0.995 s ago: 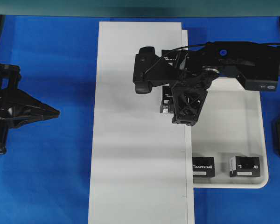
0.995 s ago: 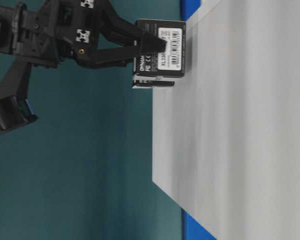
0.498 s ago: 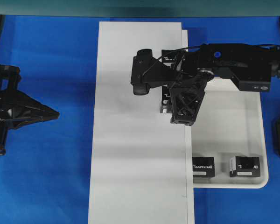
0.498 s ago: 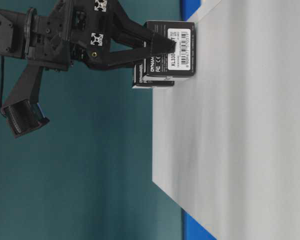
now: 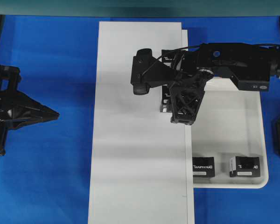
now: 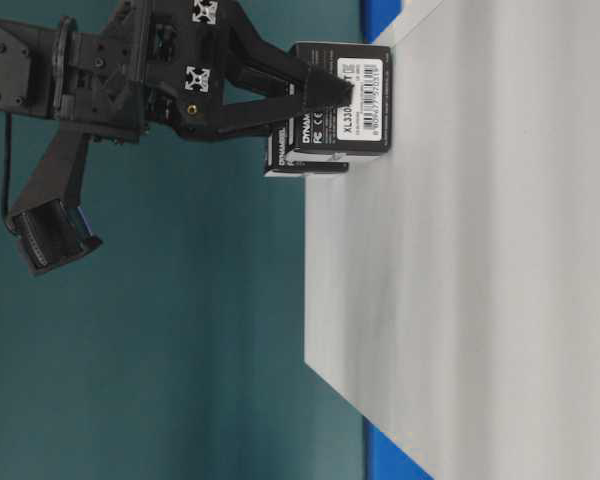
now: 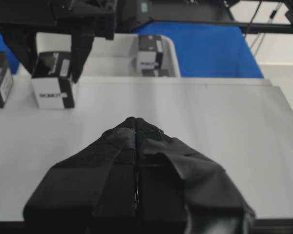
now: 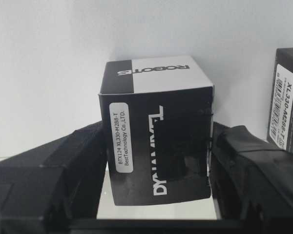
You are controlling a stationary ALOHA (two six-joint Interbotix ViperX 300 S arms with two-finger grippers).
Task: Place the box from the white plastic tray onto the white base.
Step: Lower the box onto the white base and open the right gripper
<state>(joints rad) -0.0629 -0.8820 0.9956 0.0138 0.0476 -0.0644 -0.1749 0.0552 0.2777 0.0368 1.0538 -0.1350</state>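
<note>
My right gripper [image 8: 158,146] is shut on a black box [image 8: 156,126] with white lettering, one finger on each side. In the overhead view the box [image 5: 165,100] is at the right edge of the long white base [image 5: 135,149], under the wrist. In the table-level view the box [image 6: 345,95] is at or just above the base surface [image 6: 480,250]; I cannot tell whether they touch. A second box [image 5: 170,59] stands on the base just behind it. My left gripper [image 5: 53,113] is shut and empty, left of the base.
The white plastic tray [image 5: 233,121] lies right of the base, with two boxes along its near edge, one on the left [image 5: 203,166] and one on the right [image 5: 245,166]. Blue cloth [image 5: 46,177] covers the table. The right arm [image 5: 233,60] spans the tray's far end.
The right gripper has carried the box slightly left and down toward the base surface over the last second, with little motion in the last half. The left arm has not moved.
</note>
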